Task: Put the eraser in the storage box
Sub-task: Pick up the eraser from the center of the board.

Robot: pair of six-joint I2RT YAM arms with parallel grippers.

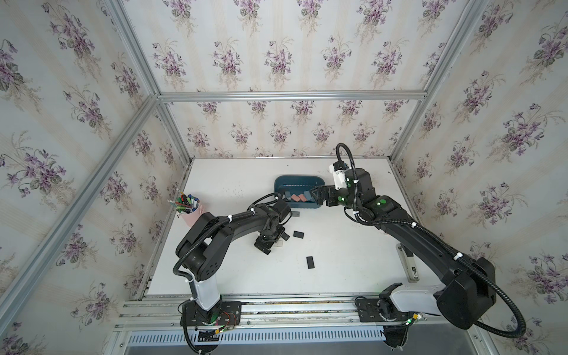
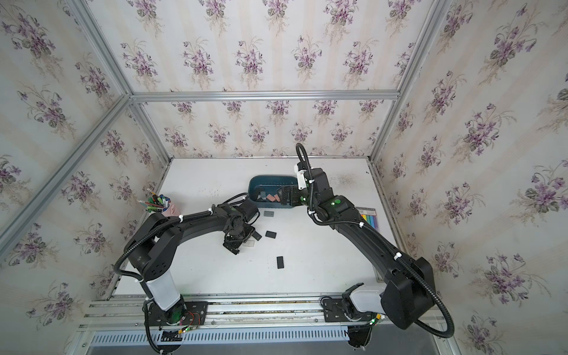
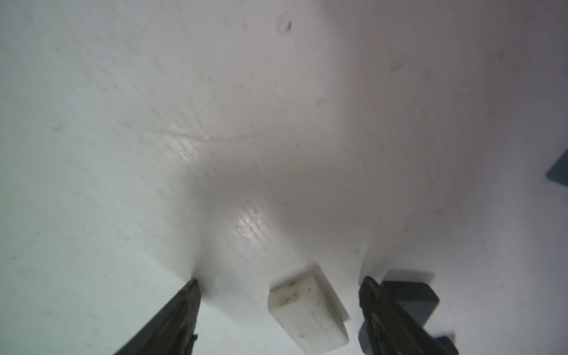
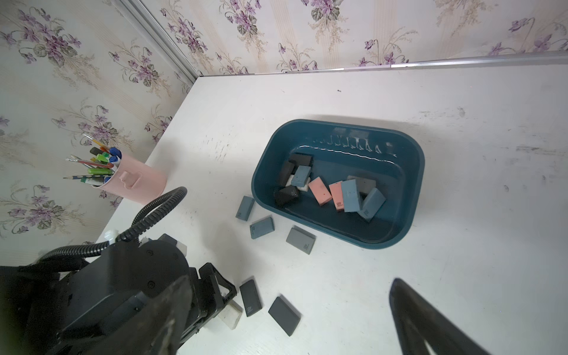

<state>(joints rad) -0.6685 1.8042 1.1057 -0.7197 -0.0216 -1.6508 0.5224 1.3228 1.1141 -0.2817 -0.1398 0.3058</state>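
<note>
On the table [image 3: 153, 123] short of the storage box [image 4: 353, 153], the left gripper [image 3: 281, 281] stood with jaws apart astride the white eraser [image 3: 307, 313], seemingly untouched, where a closing jaw could snag the dark eraser [image 3: 412, 298] alongside; the right gripper [image 4: 290, 278] hung open, empty.
</note>
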